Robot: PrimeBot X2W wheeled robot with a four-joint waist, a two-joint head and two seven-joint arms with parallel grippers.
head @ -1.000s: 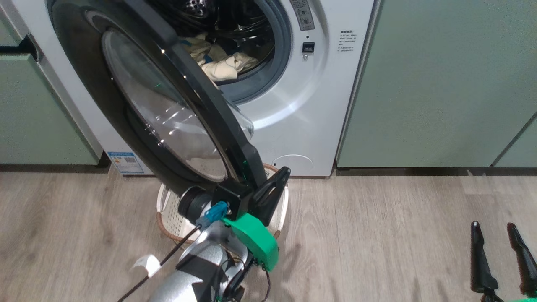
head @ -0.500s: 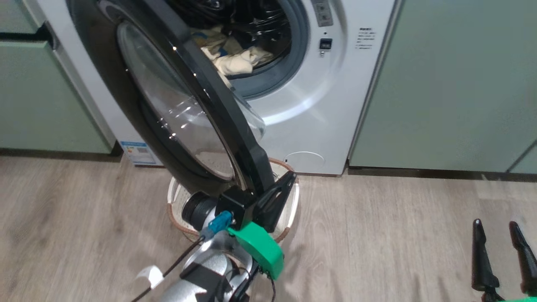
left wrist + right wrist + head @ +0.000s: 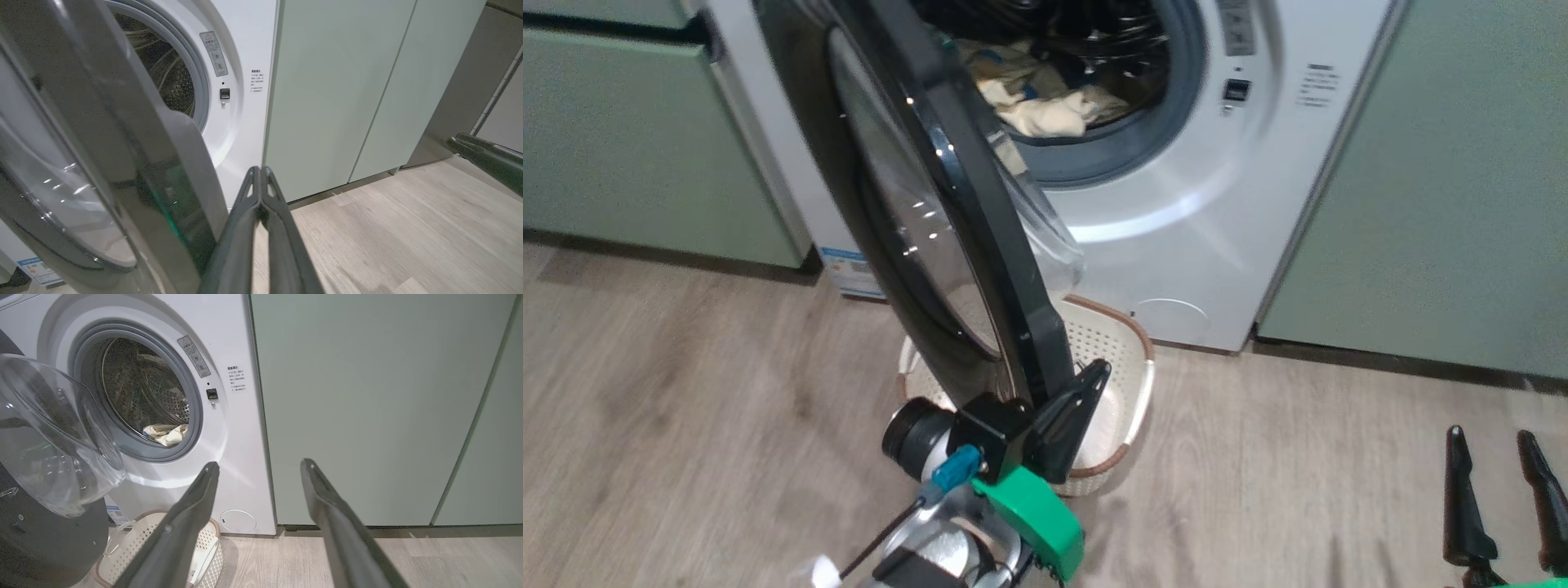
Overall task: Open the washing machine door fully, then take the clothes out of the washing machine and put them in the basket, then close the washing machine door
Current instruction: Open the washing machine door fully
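pale-yellow clothes point(image 3: 165, 434) in washing machine point(image 3: 229, 428) in right wrist view, left end effector point(image 3: 260, 170) closed beside door point(image 3: 135, 155), right end effector point(image 3: 261, 467) apart

The washing machine door point(image 3: 968, 196) has a glossy black rim and clear, shiny glass; the washing machine point(image 3: 1176, 220) has a smooth gloss-white front, a grey rubber ring point(image 3: 198, 414) and a perforated steel drum point(image 3: 135, 388). The clothes point(image 3: 1045, 114) are soft cloth, the basket point(image 3: 1127, 367) perforated cream plastic, the floor point(image 3: 1298, 457) matt wood-grain.

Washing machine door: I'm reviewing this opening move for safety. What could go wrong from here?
The left gripper, jaws shut, only leans beside the rim of the washing machine door, so it could slip off. The door's lower edge and that arm hang over the basket and might knock it.
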